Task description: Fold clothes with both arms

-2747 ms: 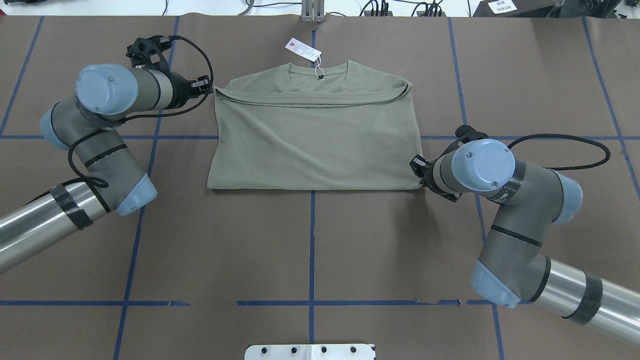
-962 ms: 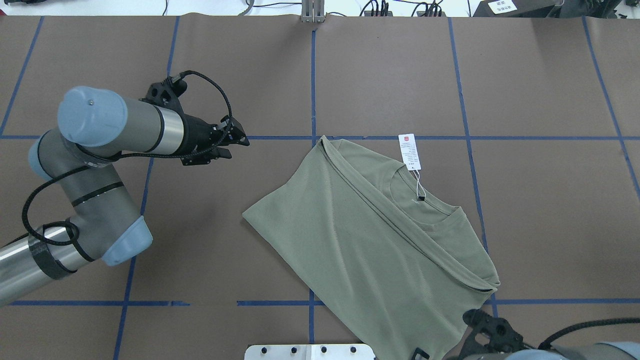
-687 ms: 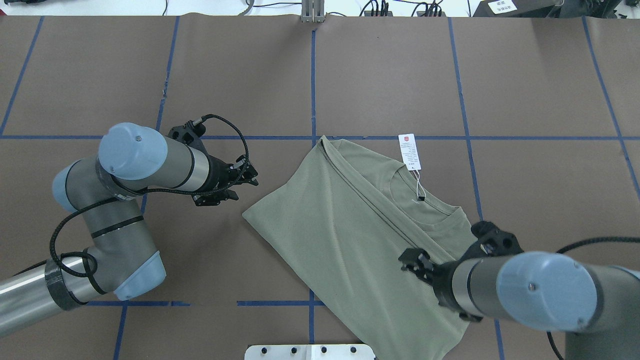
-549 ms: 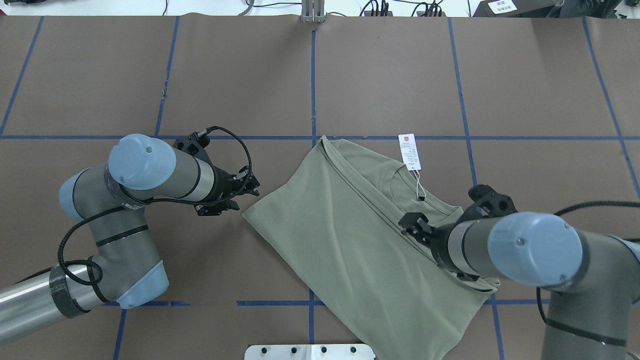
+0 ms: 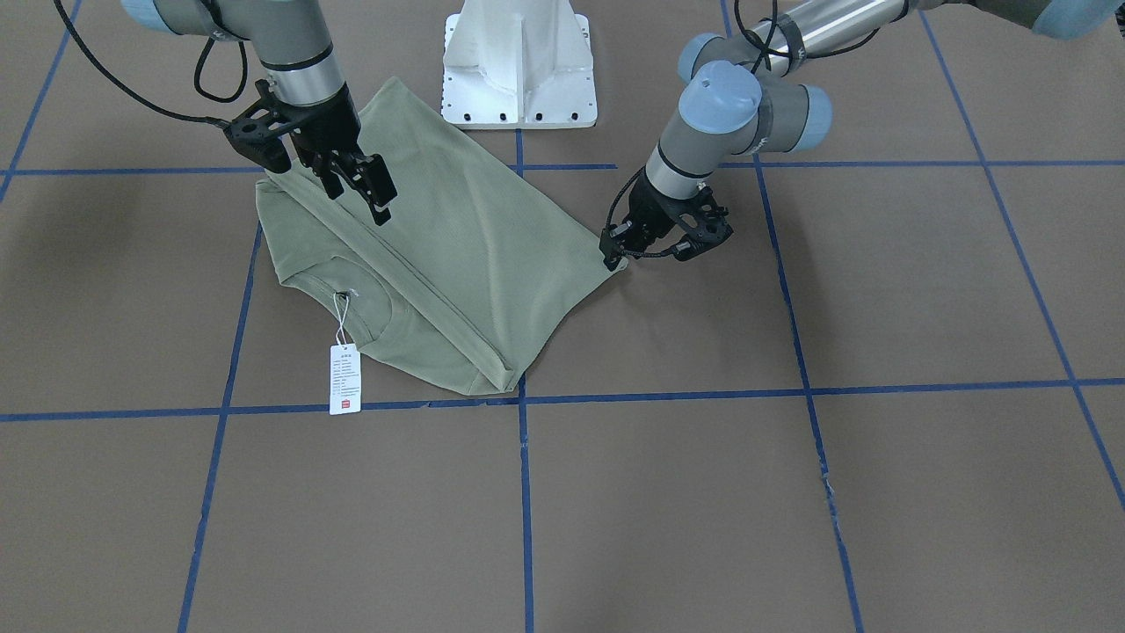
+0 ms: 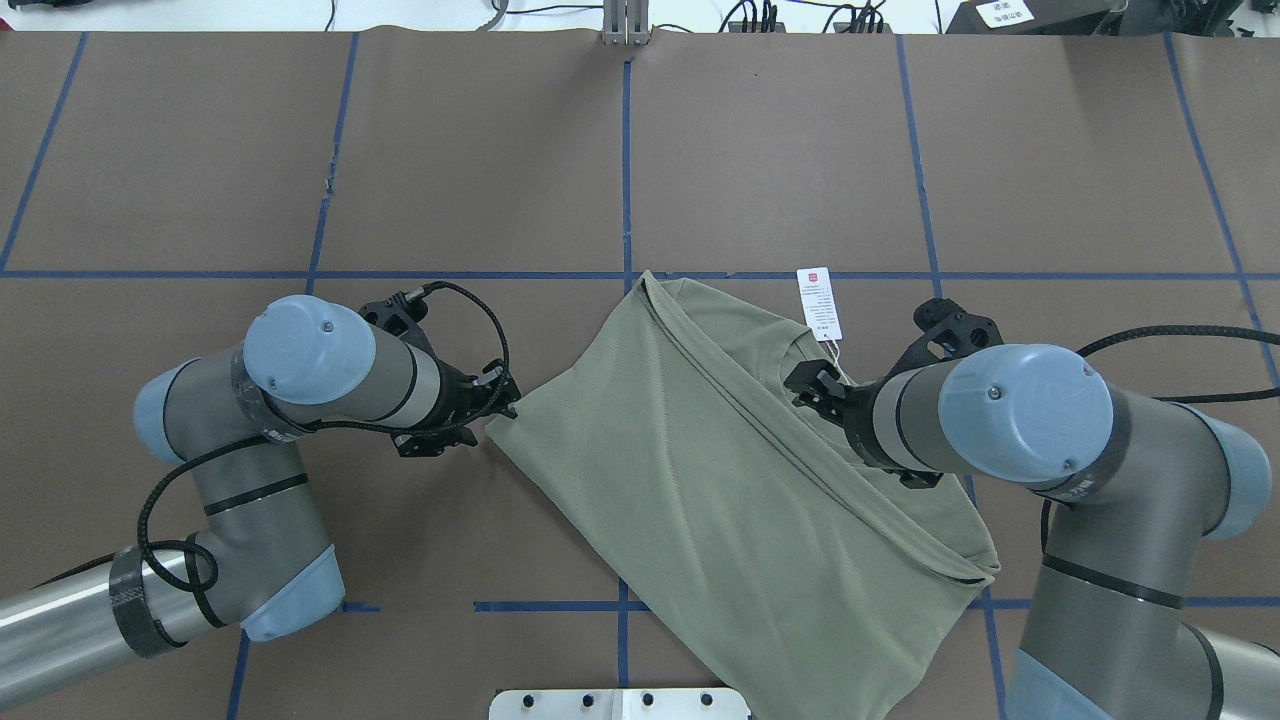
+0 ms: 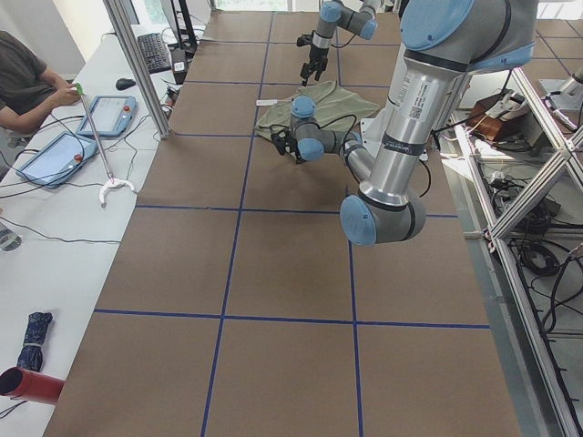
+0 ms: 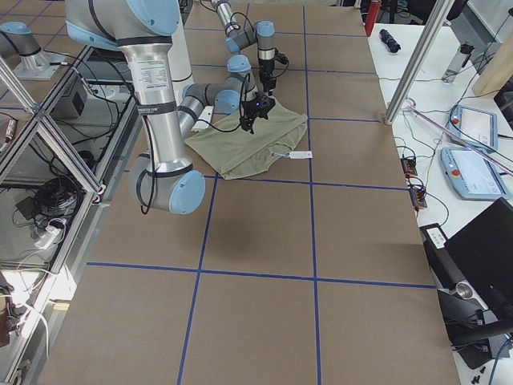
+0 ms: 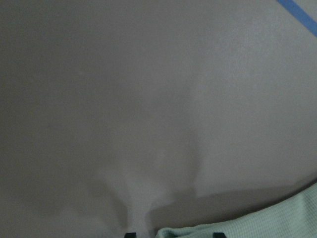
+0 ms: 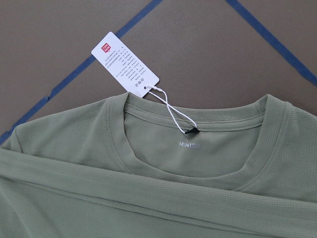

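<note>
The green shirt [image 6: 720, 480] lies folded and skewed on the brown bench [image 6: 780, 150], mostly right of the centre line in the overhead view. Its collar [image 10: 188, 174] edge faces about 2 o'clock. The white tag [image 6: 819, 303] rests on the bench just past the collar, toward 12 o'clock. The left fingers [image 6: 500, 400] sit low at the shirt's 9 o'clock corner. The wrist view shows them standing apart with the cloth's edge between their tips, not pinched. The right fingers [image 6: 805, 380] hover above the shirt at the collar's 9 o'clock side. They are spread and hold nothing. A white base plate [image 6: 620, 703] shows at 6 o'clock, near the shirt's lowest corner.
</note>
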Controlling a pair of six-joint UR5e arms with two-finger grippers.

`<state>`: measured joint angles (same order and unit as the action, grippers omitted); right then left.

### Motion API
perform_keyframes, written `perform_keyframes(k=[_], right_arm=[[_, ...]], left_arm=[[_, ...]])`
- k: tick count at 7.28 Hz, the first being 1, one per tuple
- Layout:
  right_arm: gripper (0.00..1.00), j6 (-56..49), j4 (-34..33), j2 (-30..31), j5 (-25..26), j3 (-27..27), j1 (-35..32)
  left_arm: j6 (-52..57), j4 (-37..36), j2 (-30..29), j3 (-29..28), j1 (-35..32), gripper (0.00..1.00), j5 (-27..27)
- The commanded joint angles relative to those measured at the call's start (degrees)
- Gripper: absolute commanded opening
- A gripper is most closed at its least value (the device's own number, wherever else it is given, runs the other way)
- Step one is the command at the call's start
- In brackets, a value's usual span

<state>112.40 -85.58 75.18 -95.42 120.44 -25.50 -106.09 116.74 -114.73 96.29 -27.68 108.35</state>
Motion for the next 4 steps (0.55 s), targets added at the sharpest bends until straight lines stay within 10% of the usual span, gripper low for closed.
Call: perform_keyframes(k=[1,4], right_arm=[[1.0,-0.08,-0.02,-0.13,-0.11,-0.29,-0.07],[1.0,0.01,0.07,-0.04,-1.16,-0.21,-0.07]], left_arm=[[-1.04,-0.1,0.03,-0.05,0.35,0.02,-2.68],[1.66,-0.02,-0.58,-0.14,-2.0,0.0,-4.88]])
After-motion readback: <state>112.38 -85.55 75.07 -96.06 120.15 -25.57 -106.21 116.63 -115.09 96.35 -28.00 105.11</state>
